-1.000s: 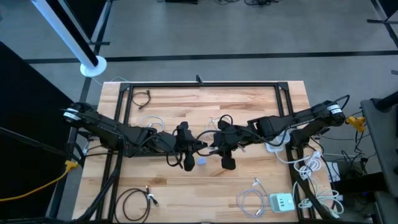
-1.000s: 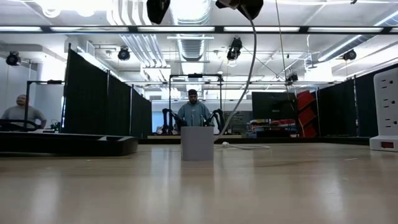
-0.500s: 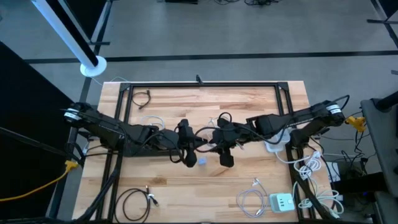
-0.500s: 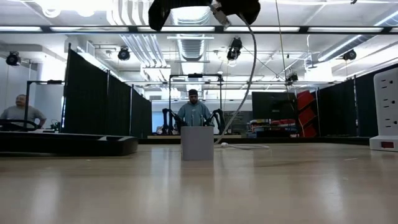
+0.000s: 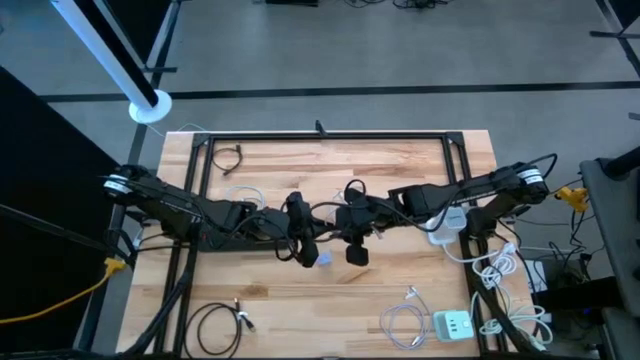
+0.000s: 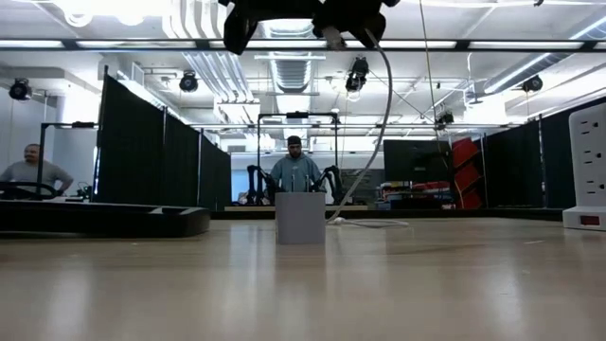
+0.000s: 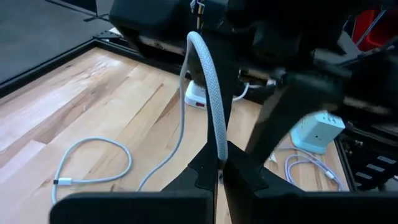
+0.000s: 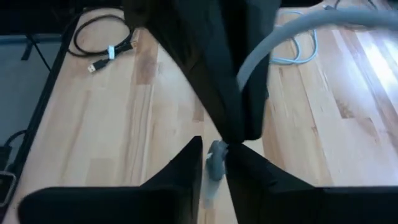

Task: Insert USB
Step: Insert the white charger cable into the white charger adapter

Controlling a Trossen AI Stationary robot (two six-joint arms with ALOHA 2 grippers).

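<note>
High view: the left gripper [image 5: 306, 252] and right gripper [image 5: 356, 250] meet at table centre, with a small grey charger block [image 5: 322, 259] on the table [image 5: 330, 160] between them. Low view: the block [image 6: 300, 219] stands upright, both grippers overhead at 12 o'clock. Wrist views: the left gripper [image 7: 217, 180] is clenched on a grey braided cable [image 7: 211, 99]; the right gripper [image 8: 214, 165] is open around the USB plug [image 8: 216, 160].

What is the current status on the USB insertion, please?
Left gripper and right gripper close together above mid-table. Left shut on grey braided cable. Right open around cable's plug. White charger block below, nothing plugged in.
</note>
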